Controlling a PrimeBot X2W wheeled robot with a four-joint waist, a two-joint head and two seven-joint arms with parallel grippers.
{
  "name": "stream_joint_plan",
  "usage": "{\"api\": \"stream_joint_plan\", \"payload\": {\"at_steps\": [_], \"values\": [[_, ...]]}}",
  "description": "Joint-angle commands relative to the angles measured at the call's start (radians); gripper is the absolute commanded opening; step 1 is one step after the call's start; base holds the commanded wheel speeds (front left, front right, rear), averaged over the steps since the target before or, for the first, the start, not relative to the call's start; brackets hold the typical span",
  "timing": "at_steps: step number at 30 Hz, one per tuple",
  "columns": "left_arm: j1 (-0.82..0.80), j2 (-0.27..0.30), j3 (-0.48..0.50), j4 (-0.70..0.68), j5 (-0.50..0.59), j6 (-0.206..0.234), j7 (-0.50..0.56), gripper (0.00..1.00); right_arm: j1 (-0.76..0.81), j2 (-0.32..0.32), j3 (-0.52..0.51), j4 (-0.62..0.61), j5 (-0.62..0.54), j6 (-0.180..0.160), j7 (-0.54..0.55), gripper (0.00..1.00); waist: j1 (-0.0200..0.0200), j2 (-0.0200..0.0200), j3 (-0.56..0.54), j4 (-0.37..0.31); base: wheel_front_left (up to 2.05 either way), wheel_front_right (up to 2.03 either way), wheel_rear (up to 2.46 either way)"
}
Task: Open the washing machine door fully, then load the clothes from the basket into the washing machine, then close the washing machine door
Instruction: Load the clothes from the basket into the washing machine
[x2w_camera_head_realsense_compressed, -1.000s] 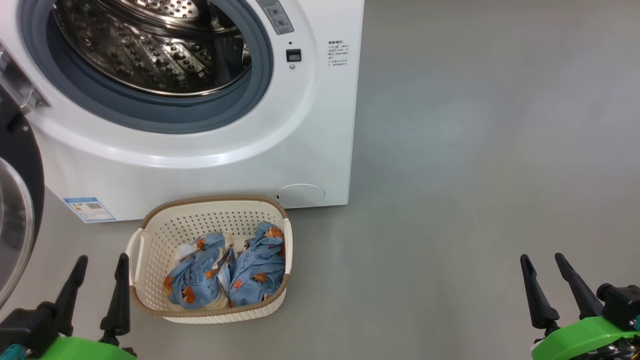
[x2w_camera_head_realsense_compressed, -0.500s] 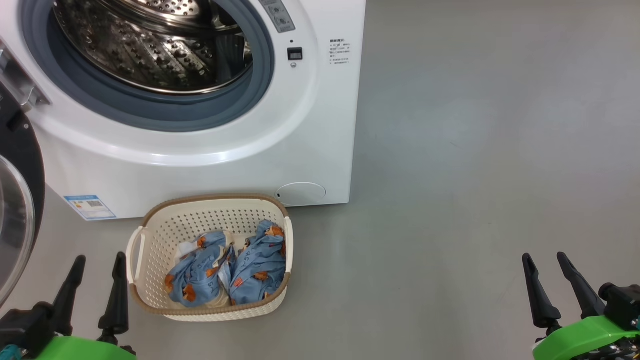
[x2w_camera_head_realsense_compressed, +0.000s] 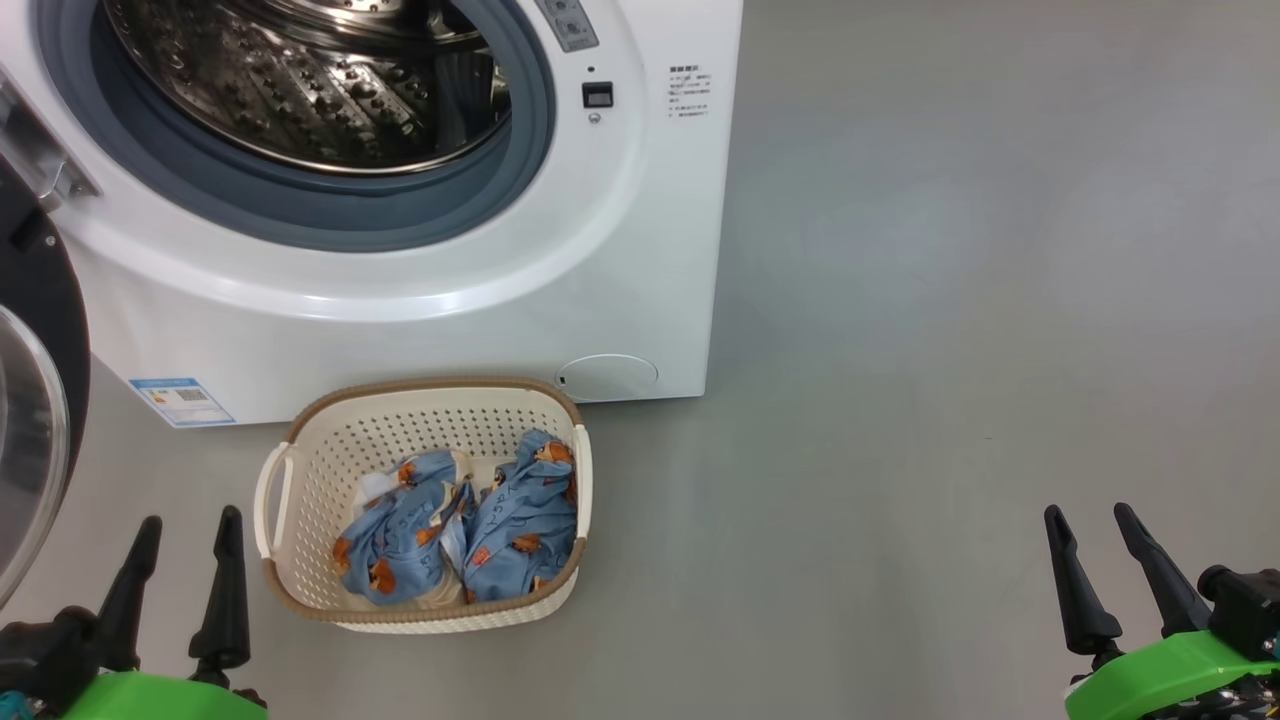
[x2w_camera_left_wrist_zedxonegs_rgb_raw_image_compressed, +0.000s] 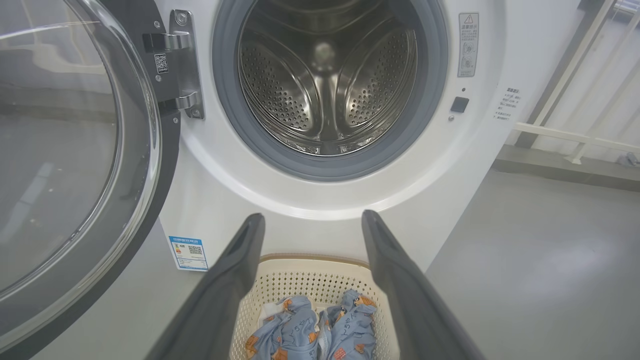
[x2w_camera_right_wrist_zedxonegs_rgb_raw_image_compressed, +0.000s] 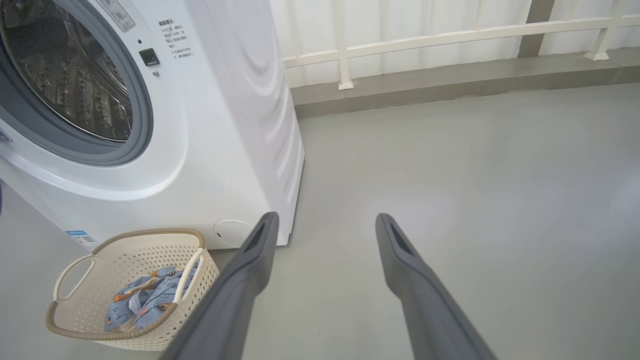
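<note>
Now the left gripper and right gripper hang apart, empty, either side of the basket; a shallow grab at the clothes might snag its rim.

We see a smooth, matte grey floor with soft pale patches of reflected light. Along its far edge runs a low grey raised kerb, which carries a cream bar railing in front of a white, vertically ribbed wall.
</note>
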Motion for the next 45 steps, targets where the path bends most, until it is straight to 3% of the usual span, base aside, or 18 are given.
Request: {"api": "stream_joint_plan", "payload": {"at_steps": [1,21,45], "values": [[-0.036,0.03,0.035,-0.015,-0.005,-0.002,-0.005,1.0,-0.01,-0.011,0.02,-0.027,0.001,0.001,-0.013,1.0,0.0,0.0,0.004,0.002,0.56,-1.14,0.58],[-0.073,0.034,0.035,-0.01,0.007,-0.002,-0.005,1.0,-0.035,-0.001,0.024,-0.032,-0.004,0.001,-0.013,1.0,0.0,0.0,0.042,0.009,0.79,-1.26,0.47],[-0.076,0.011,-0.005,0.05,0.015,-0.002,-0.005,1.0,-0.047,0.003,0.028,-0.037,-0.008,0.001,-0.013,1.0,0.0,0.0,0.066,0.012,0.07,-0.07,0.0]]}}
